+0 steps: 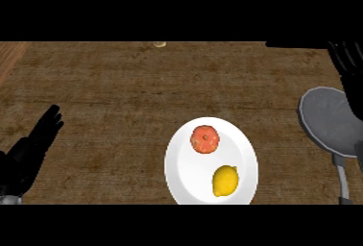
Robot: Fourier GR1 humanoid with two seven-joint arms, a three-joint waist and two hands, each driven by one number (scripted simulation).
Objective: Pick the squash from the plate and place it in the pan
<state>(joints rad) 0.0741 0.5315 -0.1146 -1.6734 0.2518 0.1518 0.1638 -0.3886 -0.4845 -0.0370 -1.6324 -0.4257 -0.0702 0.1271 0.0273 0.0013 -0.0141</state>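
A white plate (181, 168) lies on the wooden counter near the front, just right of centre. On its far half sits a round orange-red squash (205, 139); a yellow lemon (225, 180) rests on its near half. Right of the plate is a grey pan (326, 120), its handle (342, 178) pointing toward me. My right hand (347, 62) is raised at the right edge beyond and above the pan, fingers straight, holding nothing. At the lower left, my left hand (32, 144) rests open with its fingers up, well away from the plate.
A small beige object (159, 44) lies at the counter's far edge. A lighter wooden strip (10, 55) runs along the far left corner. Bare brown countertop (120, 96) stretches between the plate and the far edge.
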